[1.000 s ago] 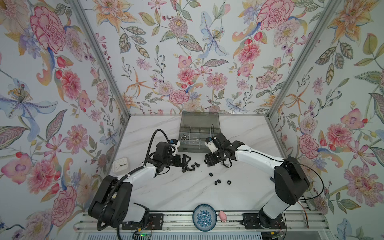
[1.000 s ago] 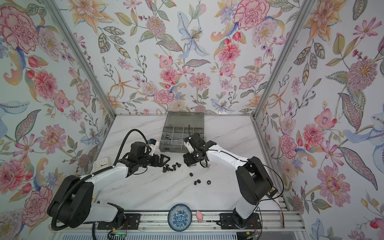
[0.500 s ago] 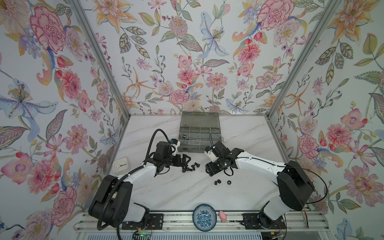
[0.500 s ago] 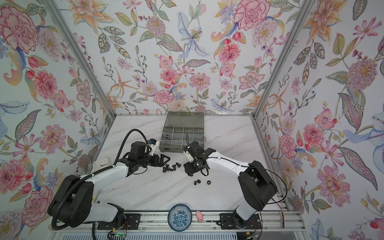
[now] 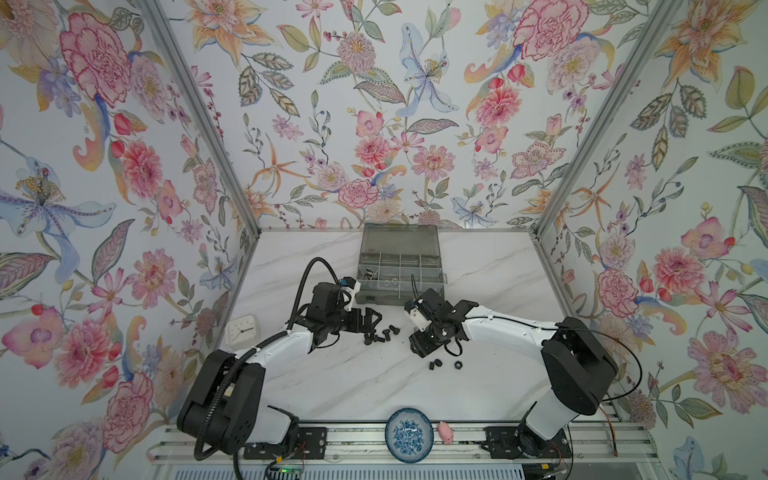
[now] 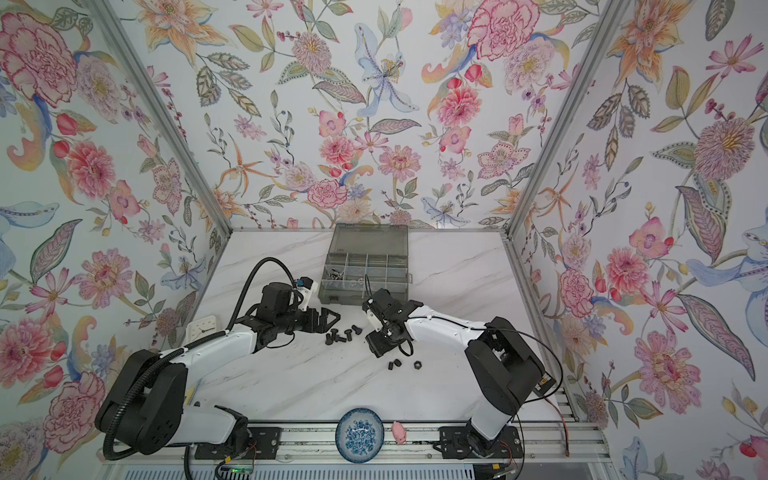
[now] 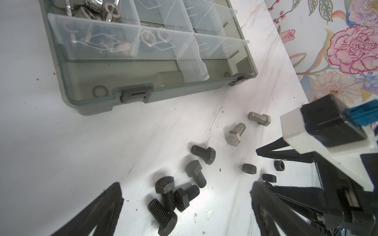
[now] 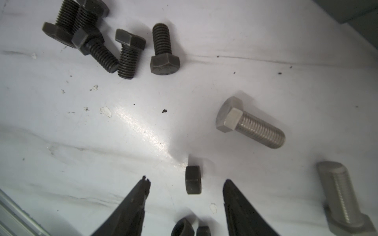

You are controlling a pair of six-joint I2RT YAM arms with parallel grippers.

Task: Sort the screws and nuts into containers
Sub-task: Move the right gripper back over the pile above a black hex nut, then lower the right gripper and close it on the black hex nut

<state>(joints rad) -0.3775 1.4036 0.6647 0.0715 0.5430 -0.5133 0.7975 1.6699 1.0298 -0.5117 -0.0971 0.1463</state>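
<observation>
The grey organizer box [image 5: 400, 286] [image 6: 365, 291] stands open at the back middle of the table; its containers [image 7: 102, 44] hold silver nuts [image 7: 111, 10]. Several black screws [image 5: 380, 334] [image 7: 173, 196] [image 8: 126, 51] lie in front of my left gripper [image 5: 372, 322] [image 7: 187, 192], which is open wide and empty. Two silver screws [image 7: 235, 134] [image 8: 251, 124] lie nearby. My right gripper [image 5: 419, 345] [image 8: 186, 182] is open and low over the table. A black nut [image 8: 193, 179] stands on edge between its fingertips, untouched. Two more black nuts [image 8: 183, 227] [image 5: 434, 365] lie close by.
A blue-and-white bowl [image 5: 409, 434] and a small pink object [image 5: 446, 432] sit at the table's front edge. A white clock [image 5: 241, 332] lies by the left wall. The box's lid [image 5: 400, 239] leans open toward the back wall.
My right gripper has moved from beside the box toward the front, down to the black nuts, and its jaws have narrowed. The left arm has stayed still.
</observation>
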